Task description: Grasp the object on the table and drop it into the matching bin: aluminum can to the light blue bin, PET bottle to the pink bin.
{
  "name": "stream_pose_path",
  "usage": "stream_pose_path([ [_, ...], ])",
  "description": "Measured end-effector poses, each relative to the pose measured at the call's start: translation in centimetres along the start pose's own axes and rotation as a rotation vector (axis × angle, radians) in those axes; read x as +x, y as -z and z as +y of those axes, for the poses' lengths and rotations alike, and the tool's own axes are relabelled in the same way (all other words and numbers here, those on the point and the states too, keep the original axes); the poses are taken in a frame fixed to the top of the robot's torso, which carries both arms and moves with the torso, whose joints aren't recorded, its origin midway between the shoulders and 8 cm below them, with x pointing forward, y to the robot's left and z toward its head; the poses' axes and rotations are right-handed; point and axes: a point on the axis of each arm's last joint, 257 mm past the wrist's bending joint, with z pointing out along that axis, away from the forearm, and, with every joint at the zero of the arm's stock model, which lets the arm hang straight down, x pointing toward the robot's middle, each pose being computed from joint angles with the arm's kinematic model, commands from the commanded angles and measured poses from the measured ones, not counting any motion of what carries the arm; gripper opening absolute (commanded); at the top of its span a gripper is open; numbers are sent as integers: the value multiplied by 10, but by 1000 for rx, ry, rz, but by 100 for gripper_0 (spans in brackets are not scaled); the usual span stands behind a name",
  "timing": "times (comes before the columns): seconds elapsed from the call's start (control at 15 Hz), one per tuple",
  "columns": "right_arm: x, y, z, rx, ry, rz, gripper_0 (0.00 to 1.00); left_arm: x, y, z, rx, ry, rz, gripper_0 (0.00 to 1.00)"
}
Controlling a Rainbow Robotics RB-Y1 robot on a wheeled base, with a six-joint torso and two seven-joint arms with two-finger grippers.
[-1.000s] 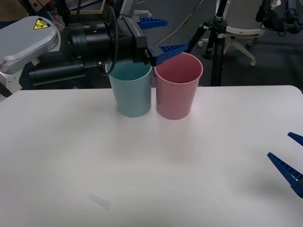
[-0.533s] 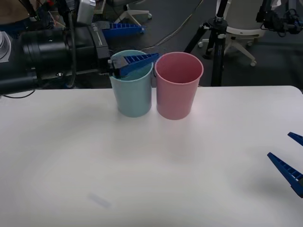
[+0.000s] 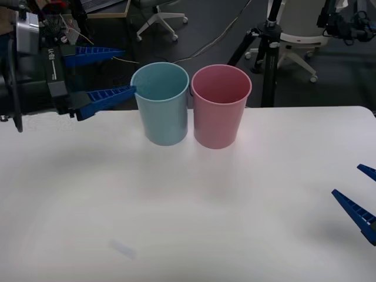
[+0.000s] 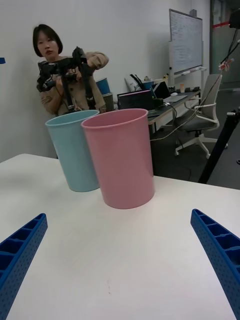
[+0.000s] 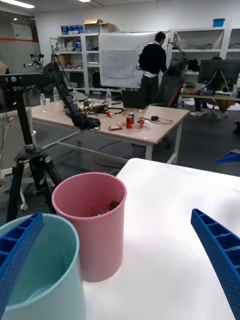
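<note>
On the far side of the white table (image 3: 188, 200) the light blue bin (image 3: 161, 111) and the pink bin (image 3: 218, 114) stand touching side by side. My left gripper (image 3: 128, 70) hangs open with nothing between its fingers, just left of the light blue bin above rim height. In the left wrist view the light blue bin (image 5: 45, 280) is closest and small dark shapes (image 5: 102, 207) lie inside the pink bin (image 5: 100, 240); I cannot tell what they are. The PET bottle is hidden. My right gripper (image 3: 346, 180) rests open low at the table's right edge, facing the pink bin (image 4: 125, 160).
A black tripod (image 3: 267, 53) and a white office chair (image 3: 299, 35) stand on the floor behind the table's far edge. A faint pale mark (image 3: 124, 249) lies on the near left part of the tabletop.
My left arm has drawn back leftward, from above the pink bin's rim, across the light blue bin, to beside it. It stayed open. The right gripper has not moved.
</note>
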Motion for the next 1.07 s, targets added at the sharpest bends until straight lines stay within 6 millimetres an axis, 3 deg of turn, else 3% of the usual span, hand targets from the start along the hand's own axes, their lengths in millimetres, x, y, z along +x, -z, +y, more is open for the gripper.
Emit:
stream_pose_path([
  [0.6,0,0,0,0,0,0,100,43,81,-9,-79,9,3,100],
  [0.87,0,0,0,0,0,0,100,71,102,-29,-121,67,-19,100],
  [1.07,0,0,0,0,0,0,100,87,108,-56,-155,122,-55,100],
])
